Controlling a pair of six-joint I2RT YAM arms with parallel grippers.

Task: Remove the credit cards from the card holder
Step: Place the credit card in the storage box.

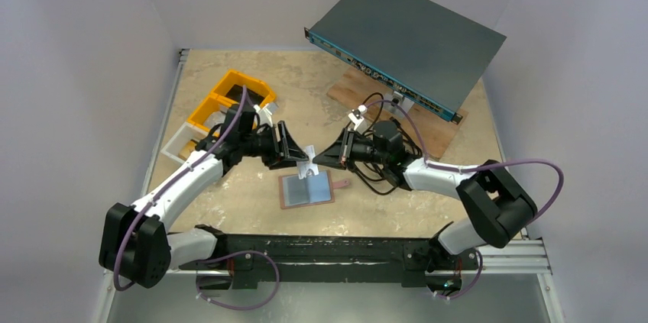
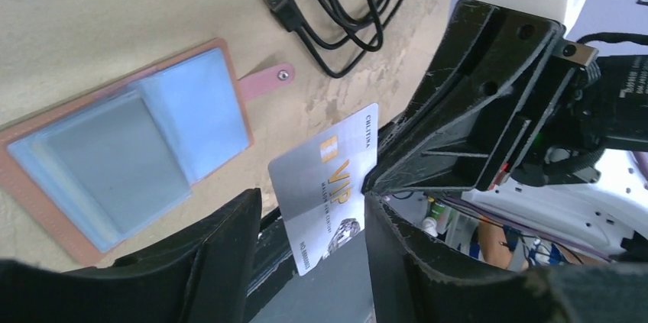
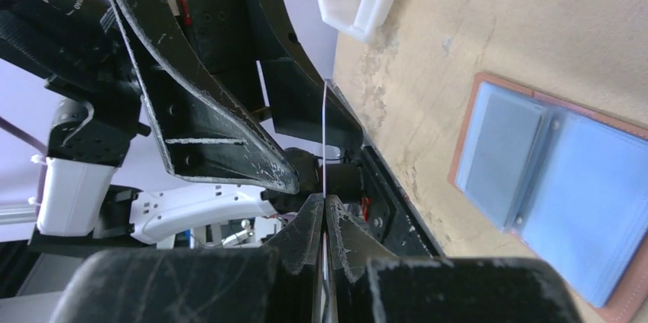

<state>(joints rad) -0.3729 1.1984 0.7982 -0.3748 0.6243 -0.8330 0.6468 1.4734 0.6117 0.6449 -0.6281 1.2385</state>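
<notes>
A: Card status?
B: One silver credit card (image 2: pixel 325 185) was up in the air, on edge. The right gripper (image 3: pixel 322 205) pinched it by one edge, jaws pressed together on it.
A: Left gripper?
B: The left gripper (image 2: pixel 313 212) had its jaws spread, with the card standing in the gap between them. Touching a finger or not, couldn't tell.
A: Holder?
B: The card holder (image 2: pixel 130 147) lay open and flat on the table (image 2: pixel 92 10) below both sets of jaws, with its clear plastic sleeves showing.
A: Handling?
B: Judged light, thin, stiff with some flex, and glossy, so slippery. Best hold was pads flat on both faces, in from the edge; a corner pinch would likely let it swivel.
</notes>
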